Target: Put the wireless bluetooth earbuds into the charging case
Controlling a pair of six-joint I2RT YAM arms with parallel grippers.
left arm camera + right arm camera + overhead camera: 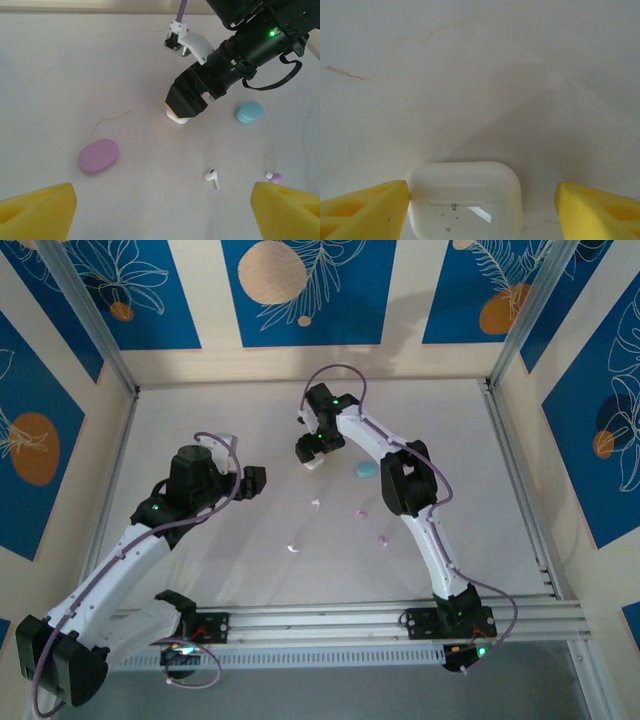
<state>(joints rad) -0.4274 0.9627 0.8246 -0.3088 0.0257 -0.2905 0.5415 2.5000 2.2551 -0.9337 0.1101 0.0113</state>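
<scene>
Top external view gives me the right gripper [310, 455] reaching out over the middle of the table [430, 420]. It sits low over a white charging case [465, 202], with a teal case [366, 471] near it to the right in that view. On the right wrist camera I see its jaws spread wide. One finger [365, 210] touches the side of the white case and the other stands clear of it, so nothing is gripped. That case lies closed on the table.

The left gripper [162, 195] hangs over the left side of the table, jaws also wide apart, with nothing between them. From its camera I see a pink case [98, 155] lying closed, well apart from the white one.

The earbuds I can see lie loose on the table. A white earbud [212, 177] with a stem and a pink earbud [274, 177] to its right sit between my left gripper and the teal case. From above I also see a second white earbud [293, 548] and a second pink earbud [382, 540] nearer the arm bases.
</scene>
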